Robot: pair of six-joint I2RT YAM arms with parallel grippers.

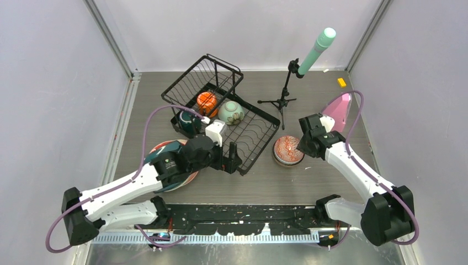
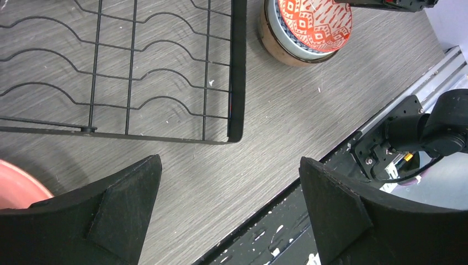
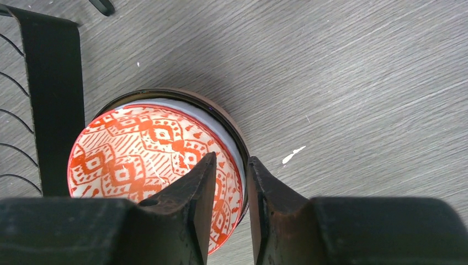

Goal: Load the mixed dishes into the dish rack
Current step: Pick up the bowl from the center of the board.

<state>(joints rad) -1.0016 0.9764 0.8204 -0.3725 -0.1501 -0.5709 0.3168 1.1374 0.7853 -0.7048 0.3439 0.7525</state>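
pinching the rim of the red-patterned bowl [image 3: 138, 154], the right end effector [image 3: 229, 165] fills the lower centre of its wrist view. its jaws are drawn to a narrow slit, one finger over the bowl's inside and one outside the rim. the bowl sits nested in a tan bowl [image 3: 221, 107] on the grey worktop [image 3: 359, 83], just right of the dish rack [image 1: 255, 132] in the overhead frame. we judge both bowls to be glazed ceramic: stiff, fairly heavy, slick and easy to chip. a shallow rim pinch may slip or drag the tan one along, so a deeper bite on the wall would serve better. the left end effector [image 2: 229, 210] hangs spread wide and empty over the worktop by the rack's near corner. an orange mug [image 1: 206, 100] and a mint bowl [image 1: 230, 112] already sit in the rack.
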